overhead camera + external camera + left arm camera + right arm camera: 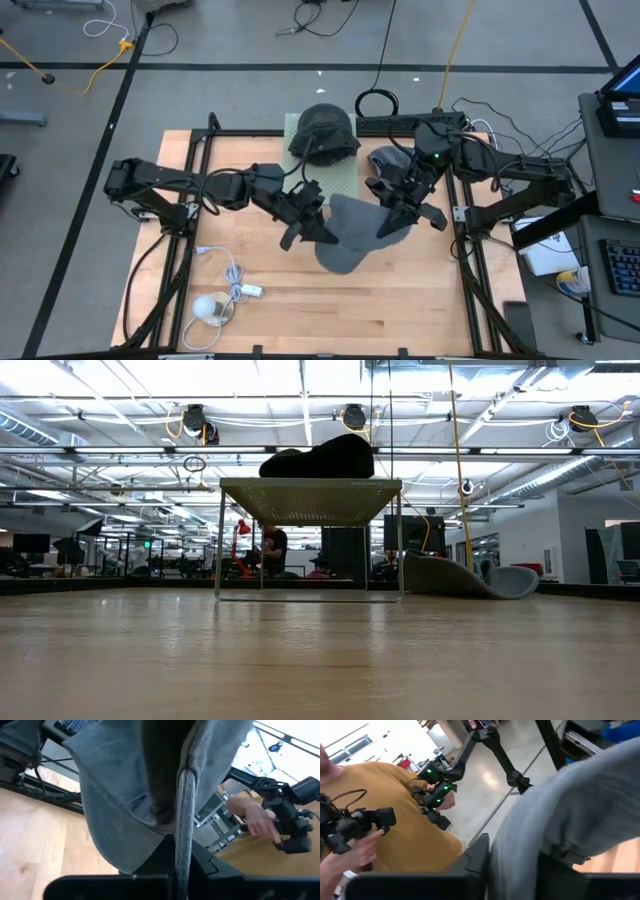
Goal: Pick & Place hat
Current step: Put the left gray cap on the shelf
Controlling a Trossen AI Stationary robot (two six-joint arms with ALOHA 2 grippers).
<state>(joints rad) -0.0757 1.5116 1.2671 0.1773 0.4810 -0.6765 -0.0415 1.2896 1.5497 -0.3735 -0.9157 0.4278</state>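
Writing: none readable.
Hat: grey, mid-table.
Left gripper: pinching hat's left edge.
Right gripper: fingers around hat's right edge.
Rack: far, dark hat on top.

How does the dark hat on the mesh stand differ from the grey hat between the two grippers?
The dark hat is near black; the grey hat is lighter. The dark hat rests untouched on the mesh stand; the grey hat is pinched by the left gripper and right gripper, hanging over the table. Both are soft fabric.
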